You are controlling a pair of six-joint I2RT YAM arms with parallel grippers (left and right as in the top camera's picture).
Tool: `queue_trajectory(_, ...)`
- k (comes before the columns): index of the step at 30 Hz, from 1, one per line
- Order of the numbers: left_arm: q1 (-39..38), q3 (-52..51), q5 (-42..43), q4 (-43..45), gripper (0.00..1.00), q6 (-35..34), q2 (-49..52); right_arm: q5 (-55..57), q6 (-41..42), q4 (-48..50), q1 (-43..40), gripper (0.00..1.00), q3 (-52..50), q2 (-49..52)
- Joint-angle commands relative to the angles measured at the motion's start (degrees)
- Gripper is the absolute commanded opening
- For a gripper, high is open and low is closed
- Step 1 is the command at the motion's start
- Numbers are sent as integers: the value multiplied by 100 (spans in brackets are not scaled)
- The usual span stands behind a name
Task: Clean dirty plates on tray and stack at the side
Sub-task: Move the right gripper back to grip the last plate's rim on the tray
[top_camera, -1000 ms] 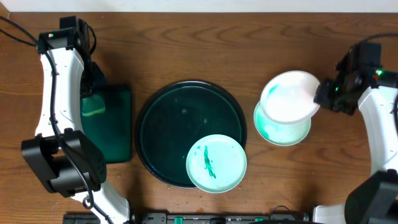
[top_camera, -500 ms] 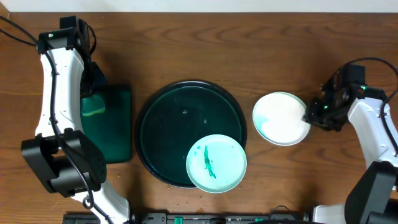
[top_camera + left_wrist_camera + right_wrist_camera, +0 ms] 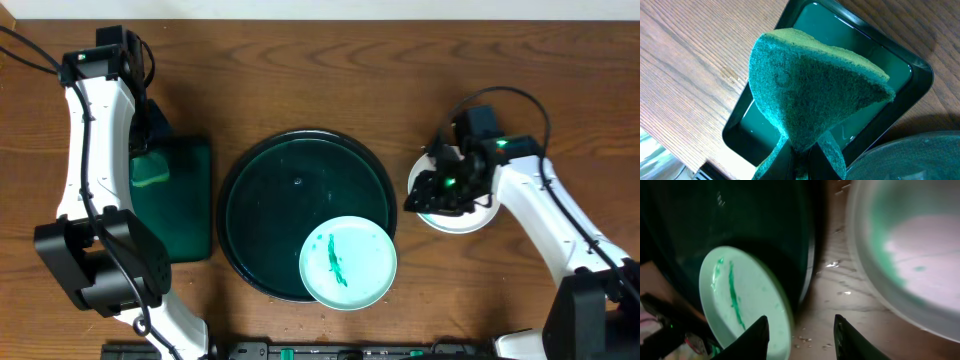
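Beside tray [image 3: 240, 200], R gripper [image 3: 437, 190] spread over stacked plates [image 3: 465, 222], prob. empty.

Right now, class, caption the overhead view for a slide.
Right gripper open above the side plate; a streaked plate sits on the tray; left gripper holds a sponge.

Tabletop [image 3: 300, 80]: brown wood-grain, one surface. Directly on it:
- round tray [image 3: 290, 200], glossy black-green, raised rim, centre;
- rectangular tray [image 3: 190, 225], dark green, smaller, just left of the round one;
- white plate [image 3: 458, 223], teal-rimmed, right of the round tray, partly covered from above.
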Motion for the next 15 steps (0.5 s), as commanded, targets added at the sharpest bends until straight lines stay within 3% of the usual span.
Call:
queue_trajectory(1, 13, 13, -109, -15, 7, 46, -26, 221, 295, -31, 592, 40, 96, 223)
queue_trajectory(8, 13, 13, -109, -15, 7, 46, -26, 319, 219, -197, 1224, 36, 96, 811)
queue_trajectory(12, 13, 13, -109, -15, 7, 46, -26, 350, 20, -343, 1443, 26, 96, 1040)
queue_trajectory(15, 13, 13, -109, -15, 7, 46, -26, 614, 15, -367, 1534, 11, 96, 1069)
